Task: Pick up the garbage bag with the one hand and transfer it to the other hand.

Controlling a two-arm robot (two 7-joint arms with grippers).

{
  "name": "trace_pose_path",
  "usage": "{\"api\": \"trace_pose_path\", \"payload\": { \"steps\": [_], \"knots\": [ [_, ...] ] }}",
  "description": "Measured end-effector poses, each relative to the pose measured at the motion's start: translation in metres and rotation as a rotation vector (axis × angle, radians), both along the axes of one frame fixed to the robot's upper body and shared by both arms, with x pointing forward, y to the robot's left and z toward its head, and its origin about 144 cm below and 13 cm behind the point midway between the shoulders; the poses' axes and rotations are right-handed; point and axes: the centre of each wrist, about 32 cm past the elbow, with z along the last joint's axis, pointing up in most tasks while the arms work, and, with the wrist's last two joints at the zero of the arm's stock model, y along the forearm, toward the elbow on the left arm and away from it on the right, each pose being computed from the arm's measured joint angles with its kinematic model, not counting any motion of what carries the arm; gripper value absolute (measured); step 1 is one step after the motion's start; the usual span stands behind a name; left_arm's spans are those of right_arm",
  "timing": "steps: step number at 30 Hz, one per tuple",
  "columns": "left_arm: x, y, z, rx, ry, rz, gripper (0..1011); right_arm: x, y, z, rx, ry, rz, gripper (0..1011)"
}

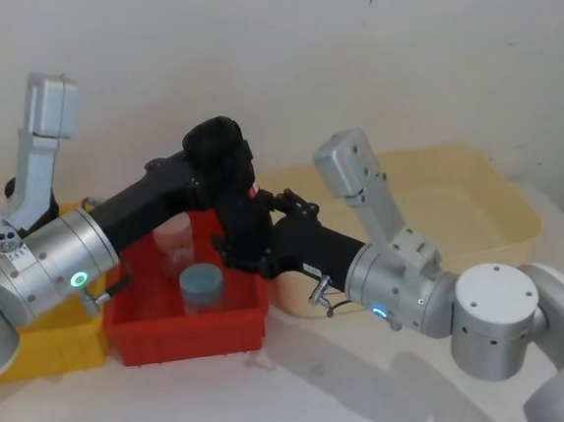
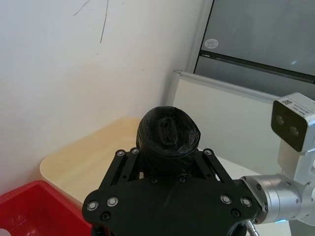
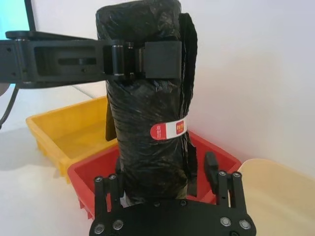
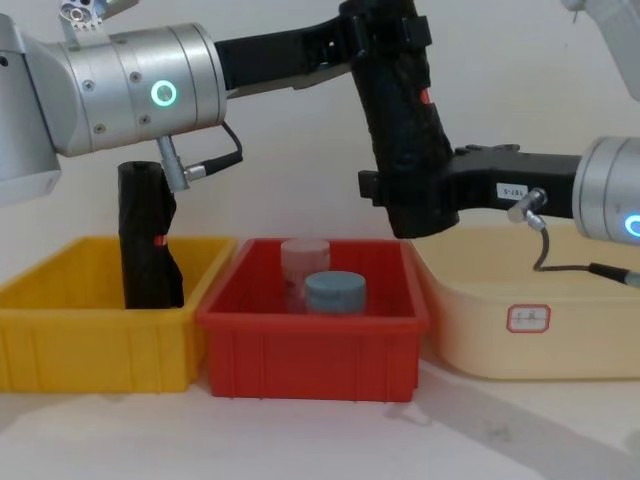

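Note:
The garbage bag (image 4: 400,130), a tall black roll with a red and white label (image 3: 169,130), hangs upright in the air above the red bin (image 4: 310,350). My left gripper (image 4: 385,30), on the green-ringed arm, is shut on the roll's upper end; one finger (image 3: 162,59) wraps across it. From the right, my right gripper (image 4: 400,195) on the blue-ringed arm straddles the roll's lower end. Its fingers (image 3: 210,169) stand open, with a gap between the pad and the plastic. Seen from the left wrist, the bag's top (image 2: 168,135) pokes up between the jaws.
A second black roll (image 4: 148,240) stands in the yellow bin (image 4: 100,340) at the left. The red bin holds a blue-lidded jar (image 4: 333,292) and a clear jar (image 4: 305,255). A beige tub (image 4: 530,330) sits at the right, and a wall is close behind.

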Motion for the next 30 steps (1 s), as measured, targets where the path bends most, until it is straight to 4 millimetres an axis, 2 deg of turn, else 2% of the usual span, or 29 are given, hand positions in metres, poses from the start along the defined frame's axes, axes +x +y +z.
{"api": "trace_pose_path", "payload": {
  "steps": [2, 6, 8, 12, 13, 15, 25, 30],
  "knots": [
    [-0.0001, -0.0002, -0.0002, 0.001, 0.001, -0.001, 354, 0.0004, 0.0005, 0.0002, 0.0, 0.0, 0.0, 929],
    [-0.0003, -0.0007, -0.0005, 0.004, 0.002, -0.002, 355, 0.0015, 0.0017, 0.0003, 0.0, 0.001, -0.001, 795],
    [-0.0004, -0.0008, -0.0005, 0.005, 0.003, -0.002, 355, 0.0019, 0.0021, 0.0005, 0.001, 0.001, -0.001, 766],
    [-0.0005, -0.001, -0.0006, 0.006, 0.004, -0.003, 355, 0.0023, 0.0025, 0.0005, 0.001, 0.002, -0.002, 646],
    [-0.0006, -0.0011, -0.0006, 0.006, 0.004, -0.003, 355, 0.0026, 0.0027, 0.0006, 0.0, 0.002, -0.002, 589],
    [-0.0006, -0.0012, -0.0006, 0.006, 0.004, -0.003, 355, 0.0027, 0.0029, 0.0007, 0.001, 0.002, -0.002, 562],
    [-0.0008, -0.0014, -0.001, 0.008, 0.005, -0.004, 354, 0.0032, 0.0036, 0.0007, 0.0, 0.003, -0.003, 560],
    [-0.0008, -0.0015, -0.0011, 0.01, 0.007, -0.005, 472, 0.0032, 0.004, 0.001, 0.003, 0.002, -0.007, 560]
  ]
}}
